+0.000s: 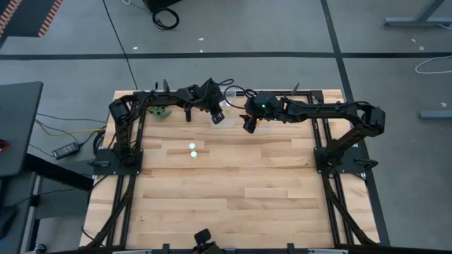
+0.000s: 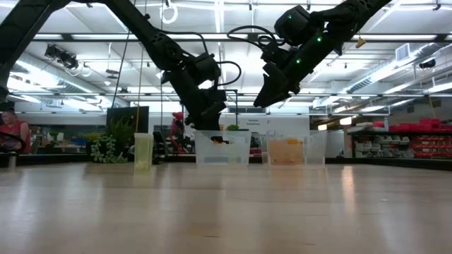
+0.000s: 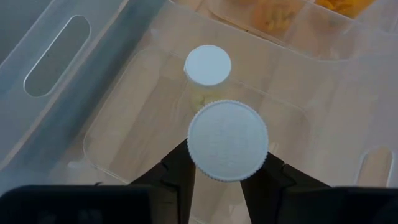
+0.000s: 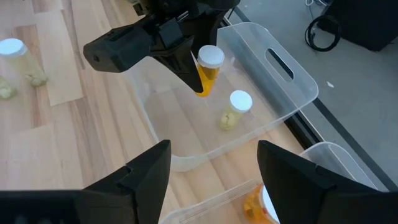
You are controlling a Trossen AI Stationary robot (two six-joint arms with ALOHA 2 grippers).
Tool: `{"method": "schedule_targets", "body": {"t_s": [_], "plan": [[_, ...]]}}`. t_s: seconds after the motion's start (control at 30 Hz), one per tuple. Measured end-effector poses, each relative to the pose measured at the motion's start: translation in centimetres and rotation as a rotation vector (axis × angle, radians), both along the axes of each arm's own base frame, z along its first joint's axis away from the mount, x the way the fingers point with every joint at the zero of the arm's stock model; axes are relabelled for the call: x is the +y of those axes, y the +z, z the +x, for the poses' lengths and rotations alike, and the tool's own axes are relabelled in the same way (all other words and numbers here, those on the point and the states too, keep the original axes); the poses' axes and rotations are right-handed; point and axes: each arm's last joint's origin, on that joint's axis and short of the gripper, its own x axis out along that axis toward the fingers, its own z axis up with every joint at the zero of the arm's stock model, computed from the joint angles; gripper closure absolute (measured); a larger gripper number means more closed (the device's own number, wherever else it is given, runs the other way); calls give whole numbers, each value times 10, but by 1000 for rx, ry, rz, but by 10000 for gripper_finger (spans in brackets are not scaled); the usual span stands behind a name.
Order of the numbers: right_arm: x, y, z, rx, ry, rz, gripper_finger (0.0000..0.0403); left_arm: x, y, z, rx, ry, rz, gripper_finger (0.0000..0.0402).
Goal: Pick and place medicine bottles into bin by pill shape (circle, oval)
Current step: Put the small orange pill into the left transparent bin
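High view: a pale wooden plank surface (image 1: 233,190) fills the middle of the frame, two dark arms reaching in from either side toward its far edge.

Clear plastic bin with slotted handles (image 4: 273,74) sits at that far edge; a second clear bin (image 2: 293,149) stands just beside it, holding orange contents (too blurred to tell bottle from bottle).

Left end effector (image 4: 199,74) hangs over the first bin, fingers (image 3: 177,177) clamped on an amber cylindrical medicine bottle with a ribbed round white cap (image 3: 227,140). Bottle upright, its base above the bin floor in the right wrist view.

Right end effector (image 4: 214,165) hovers above and just beside the same bin, fingers apart, nothing between them.

Inside the first bin, one small clear bottle with white cap and pale yellowish contents (image 4: 233,111) stands on the floor, beside and apart from the held bottle.

Two more white-capped bottles (image 1: 193,149) stand together on the open surface, well apart from the bins. One of them (pale contents) shows in the right wrist view (image 4: 18,59).

Green plant sprig (image 2: 109,147) near the surface's far left corner.
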Motion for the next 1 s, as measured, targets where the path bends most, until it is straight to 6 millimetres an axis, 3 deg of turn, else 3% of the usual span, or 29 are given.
{"method": "schedule_targets", "body": {"t_s": [1.0], "plan": [[0,0,0,-1,-2,2,157,-1,-1,-1,12,0,-8,288]]}}
